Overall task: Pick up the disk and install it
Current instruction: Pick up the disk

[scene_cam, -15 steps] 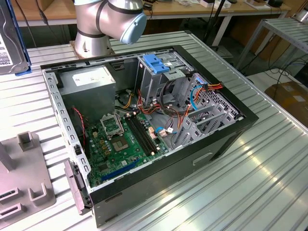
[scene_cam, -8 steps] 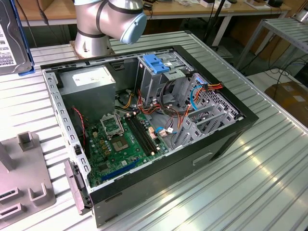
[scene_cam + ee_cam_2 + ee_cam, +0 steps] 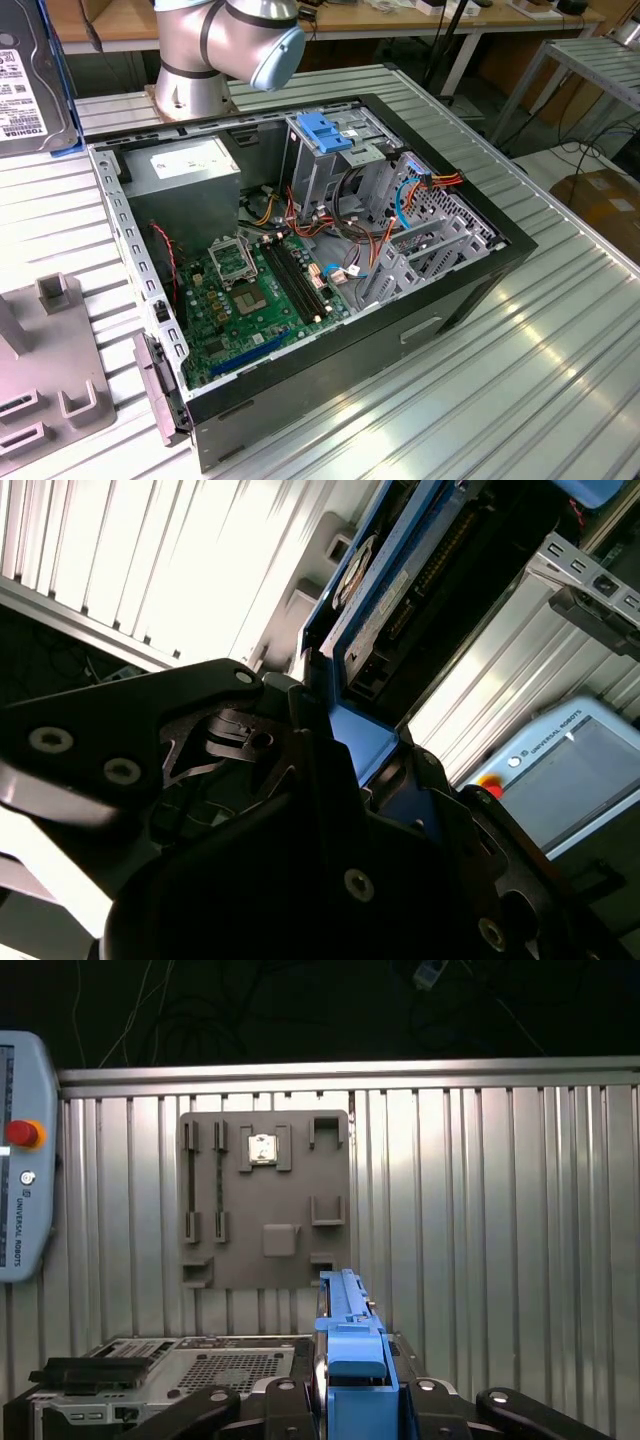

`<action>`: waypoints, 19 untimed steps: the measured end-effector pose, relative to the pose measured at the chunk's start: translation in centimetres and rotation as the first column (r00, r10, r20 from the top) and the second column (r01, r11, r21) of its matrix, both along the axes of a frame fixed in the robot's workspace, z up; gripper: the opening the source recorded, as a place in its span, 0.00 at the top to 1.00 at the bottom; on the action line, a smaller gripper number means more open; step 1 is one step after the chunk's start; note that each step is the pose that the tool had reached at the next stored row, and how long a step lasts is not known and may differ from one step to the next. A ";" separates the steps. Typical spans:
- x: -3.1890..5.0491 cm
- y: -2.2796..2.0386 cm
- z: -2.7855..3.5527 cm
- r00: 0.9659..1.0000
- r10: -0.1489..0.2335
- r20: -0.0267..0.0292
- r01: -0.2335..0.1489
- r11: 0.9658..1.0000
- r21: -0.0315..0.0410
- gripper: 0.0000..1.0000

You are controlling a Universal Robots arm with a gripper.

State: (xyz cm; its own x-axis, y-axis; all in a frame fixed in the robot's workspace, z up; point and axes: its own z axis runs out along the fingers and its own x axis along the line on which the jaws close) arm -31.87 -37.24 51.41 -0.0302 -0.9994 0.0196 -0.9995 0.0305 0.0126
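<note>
Two black jaws apparently clamp the flat, blue-framed disk point(image 3: 354, 1355).

The exterior view's left edge cuts off the disk point(image 3: 25, 90). The gripper point(image 3: 355, 1392) hides one end of it in the first wrist view.

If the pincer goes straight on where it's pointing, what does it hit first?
Likely the grey fixture plate, which lies in line beyond the tip of the disk the pincer holds; depth is unclear.

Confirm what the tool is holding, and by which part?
The disk, edge-up. The tool clamps the blue bracket at one end of it, seen in both wrist views.
</note>
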 end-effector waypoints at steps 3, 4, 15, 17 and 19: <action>0.27 0.00 -0.05 1.000 0.000 0.000 0.000 1.000 0.000 0.63; 0.38 0.00 -0.06 1.000 0.000 0.000 0.000 1.000 0.000 0.63; 1.64 -0.01 -0.29 1.000 -0.001 0.000 0.001 1.000 0.000 0.63; 1.86 -0.01 -0.33 1.000 -0.001 0.000 0.001 1.000 0.000 0.63; 2.06 -0.01 -0.37 1.000 -0.001 0.000 0.001 1.000 0.000 0.63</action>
